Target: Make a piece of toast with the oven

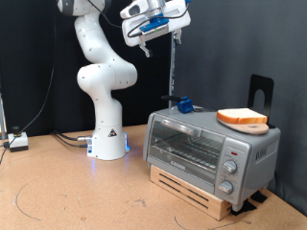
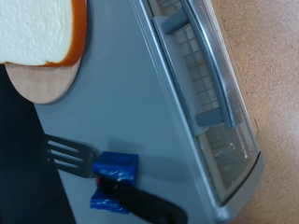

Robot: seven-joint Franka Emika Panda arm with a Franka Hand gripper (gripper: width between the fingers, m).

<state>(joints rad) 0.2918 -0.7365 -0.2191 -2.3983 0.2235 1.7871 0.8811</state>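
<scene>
The piece of toast [image 1: 242, 117] lies on a round wooden plate [image 1: 251, 126] on top of the oven [image 1: 206, 151], towards the exterior view's right. The oven door is shut and its wire rack shows through the glass. The gripper [image 1: 147, 46] hangs high above the table, up and to the exterior view's left of the oven, touching nothing. In the wrist view the toast [image 2: 42, 28], the plate [image 2: 42, 82] and the oven's top [image 2: 131, 93] and glass door [image 2: 201, 84] show from above. The fingers do not show there.
A black spatula [image 2: 65, 154] with blue tape [image 2: 117, 168] on its handle lies on the oven's top; it also shows in the exterior view [image 1: 182, 103]. The oven stands on a wooden crate [image 1: 192, 187]. The arm's white base [image 1: 107, 144] stands to the exterior view's left.
</scene>
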